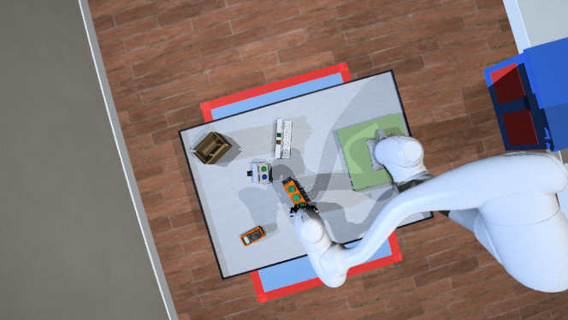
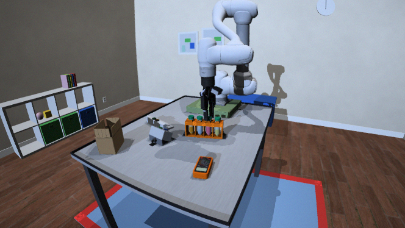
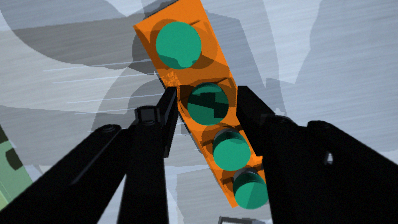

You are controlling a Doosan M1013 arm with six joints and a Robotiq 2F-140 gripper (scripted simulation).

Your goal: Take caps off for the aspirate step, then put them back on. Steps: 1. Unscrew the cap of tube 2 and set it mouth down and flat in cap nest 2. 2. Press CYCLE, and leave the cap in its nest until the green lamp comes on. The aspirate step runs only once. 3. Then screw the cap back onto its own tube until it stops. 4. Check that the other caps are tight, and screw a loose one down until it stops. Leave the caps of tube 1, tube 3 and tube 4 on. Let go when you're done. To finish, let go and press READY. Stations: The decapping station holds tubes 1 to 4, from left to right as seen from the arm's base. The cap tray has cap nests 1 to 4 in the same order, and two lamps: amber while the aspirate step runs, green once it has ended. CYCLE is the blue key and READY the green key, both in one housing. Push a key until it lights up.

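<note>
The orange tube rack [image 2: 204, 128] stands mid-table and holds four tubes with green caps. My gripper [image 3: 207, 101] hangs straight down over the rack [image 3: 200, 105]. Its two black fingers stand on either side of one cap [image 3: 208, 104], with a small gap on each side. That cap sits on its tube, third from the left in the exterior view [image 2: 208, 119]. The gripper is open and holds nothing. The other three caps [image 3: 178, 44] [image 3: 231, 150] [image 3: 250, 190] also sit on their tubes. The white cap tray [image 1: 283, 138] lies beyond the rack. The key housing [image 1: 262, 172] shows a green and a blue key.
A cardboard box [image 2: 108, 135] stands at the table's left end. An orange multimeter [image 2: 202, 167] lies near the front edge. The arm's base stands on a green mat [image 1: 368, 150]. A shelf unit [image 2: 49, 117] stands off the table.
</note>
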